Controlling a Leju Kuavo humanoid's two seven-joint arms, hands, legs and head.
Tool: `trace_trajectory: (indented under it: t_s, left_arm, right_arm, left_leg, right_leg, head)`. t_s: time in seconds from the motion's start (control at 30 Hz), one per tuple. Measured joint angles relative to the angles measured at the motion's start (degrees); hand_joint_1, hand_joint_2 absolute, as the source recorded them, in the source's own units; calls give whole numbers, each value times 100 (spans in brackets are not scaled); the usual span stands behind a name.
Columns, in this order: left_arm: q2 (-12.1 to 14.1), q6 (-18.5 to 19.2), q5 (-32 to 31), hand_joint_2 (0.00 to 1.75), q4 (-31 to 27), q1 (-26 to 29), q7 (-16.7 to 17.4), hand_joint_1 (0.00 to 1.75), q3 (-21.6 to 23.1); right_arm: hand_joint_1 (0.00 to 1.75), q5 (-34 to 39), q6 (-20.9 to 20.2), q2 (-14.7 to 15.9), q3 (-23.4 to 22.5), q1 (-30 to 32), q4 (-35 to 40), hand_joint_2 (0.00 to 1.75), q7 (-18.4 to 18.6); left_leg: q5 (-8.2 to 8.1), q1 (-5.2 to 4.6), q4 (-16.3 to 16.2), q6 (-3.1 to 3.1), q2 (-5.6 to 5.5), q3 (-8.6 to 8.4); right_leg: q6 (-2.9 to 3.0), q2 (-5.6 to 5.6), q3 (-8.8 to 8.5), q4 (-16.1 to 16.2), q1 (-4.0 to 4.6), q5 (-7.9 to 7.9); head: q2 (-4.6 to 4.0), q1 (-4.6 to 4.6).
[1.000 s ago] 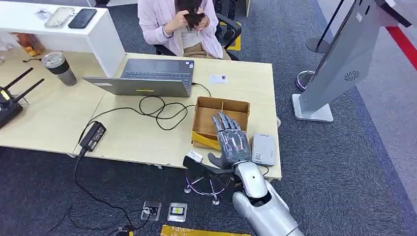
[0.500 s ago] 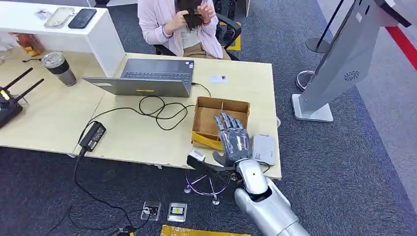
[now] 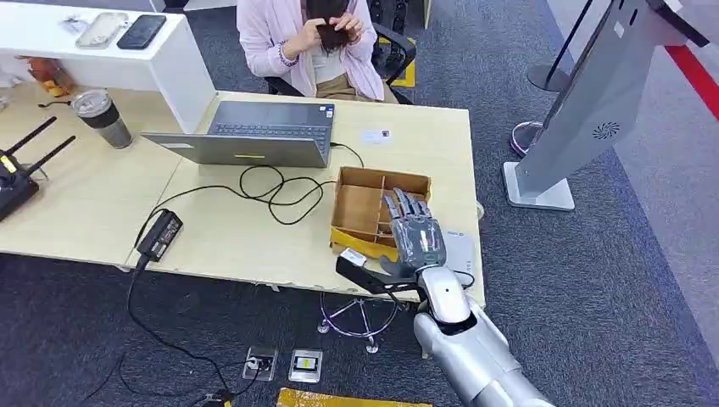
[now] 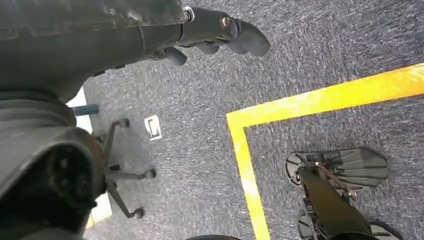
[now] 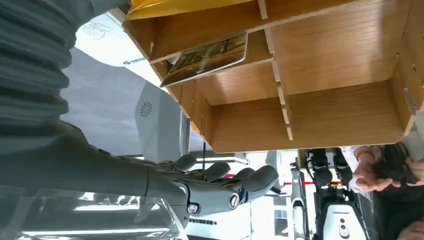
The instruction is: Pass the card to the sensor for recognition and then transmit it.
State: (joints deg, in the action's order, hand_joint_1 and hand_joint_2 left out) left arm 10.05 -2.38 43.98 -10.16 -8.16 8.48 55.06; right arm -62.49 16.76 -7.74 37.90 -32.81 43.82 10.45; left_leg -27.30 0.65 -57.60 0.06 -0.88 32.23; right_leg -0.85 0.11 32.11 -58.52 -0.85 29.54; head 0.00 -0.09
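Desk: box at right edge; card inside
Right hand: fingers apart, empty, over box
Progress: card ungrasped; scan, handover pending

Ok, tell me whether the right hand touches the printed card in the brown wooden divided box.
Apart. Right wrist view: card leans in the box, bare wood between it and the right hand.

Right arm: smooth silver shell segments with a dark seam at the joint, narrowing to a rounded silver wrist. Right hand: grey metallic back with darker segmented fingers; a black bracket with a small white block sticks out from the wrist toward 9 o'clock. Wrist views: grey ribbed cover, thick grey thumb with round silver screws; left hand dark grey, same screw heads.
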Motion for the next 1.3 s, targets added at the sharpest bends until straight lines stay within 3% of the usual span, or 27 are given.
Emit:
trace_trajectory:
  t_s: [0.73,0.8,0.83,0.87,0.9,0.97,1.3]
  left_arm:
    - [2,76,22,0,0,-6,0,0,188]
    - [2,85,22,0,0,-9,0,0,230]
    - [2,85,22,0,0,-9,-2,0,234]
    - [2,87,22,0,0,-9,0,0,236]
    - [2,87,22,0,0,-10,-2,0,236]
    - [2,90,22,0,0,-10,-2,0,236]
    - [4,87,4,0,0,-10,-35,0,240]
  right_arm:
    - [0,131,-205,74,-72,-13,41,175,7]
    - [33,153,-236,77,-70,-13,96,175,-4]
    - [33,175,-243,79,-70,-12,127,175,-9]
    - [98,181,-254,83,-68,-12,162,175,-13]
    - [23,192,-269,85,-68,-12,186,175,-17]
    - [0,206,-291,88,-68,-8,208,175,-20]
    - [0,278,-295,92,-68,-7,277,175,-39]
  left_leg:
    - [0,0,0,0,0,0]
    - [0,0,0,0,0,0]
    - [0,0,0,0,0,-1]
    - [0,0,0,0,0,-1]
    - [0,0,0,0,0,-1]
    - [0,0,0,0,0,-1]
    - [0,0,0,0,0,-1]
  right_leg:
    - [0,0,-1,0,0,0]
    - [0,0,-1,0,0,0]
    - [0,0,0,0,0,0]
    - [0,0,-1,0,0,0]
    - [0,0,-1,0,0,0]
    - [0,0,0,0,0,0]
    - [0,0,-1,0,0,0]
  head:
    - [0,0]
    - [0,0]
    - [0,0]
    - [0,0]
    - [0,0]
    - [0,-2]
    - [0,0]
